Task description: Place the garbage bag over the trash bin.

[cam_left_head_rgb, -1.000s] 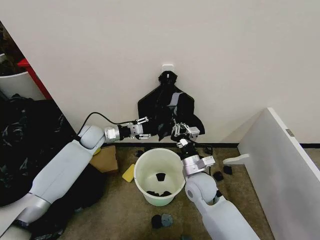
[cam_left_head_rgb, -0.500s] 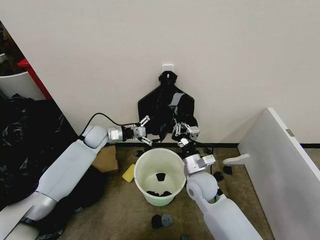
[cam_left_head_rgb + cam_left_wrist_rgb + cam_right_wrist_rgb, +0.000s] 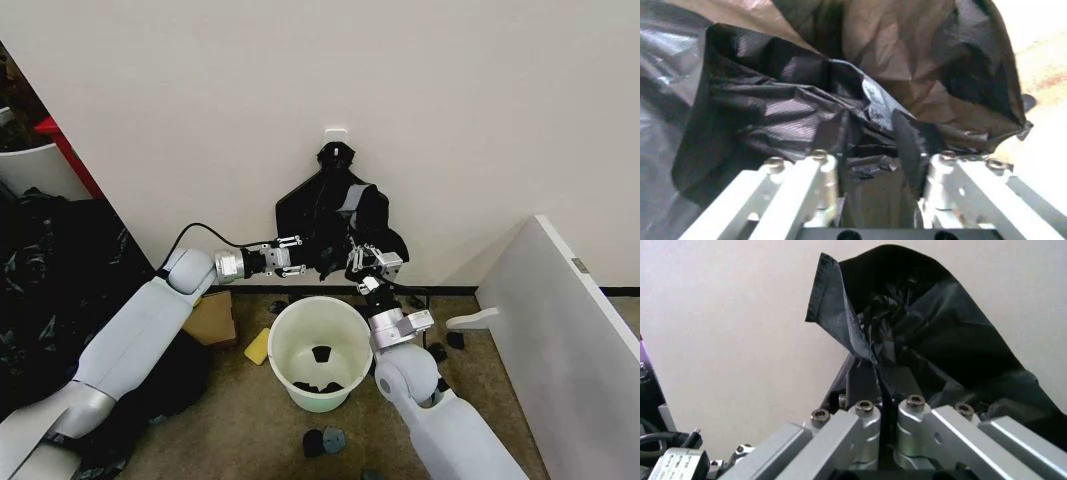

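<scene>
Right end effector (image 3: pixel 877 371) pinches crinkled black plastic garbage bag (image 3: pixel 362 215); left end effector (image 3: pixel 870 135) spread at it, above pale round trash bin (image 3: pixel 320 308). No legible writing.

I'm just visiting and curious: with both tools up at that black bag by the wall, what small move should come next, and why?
Probably close the left tool on the garbage bag: its fingers are open around a fold, while the right tool already pinches an edge. Both grips are needed to spread it over the trash bin below.
</scene>
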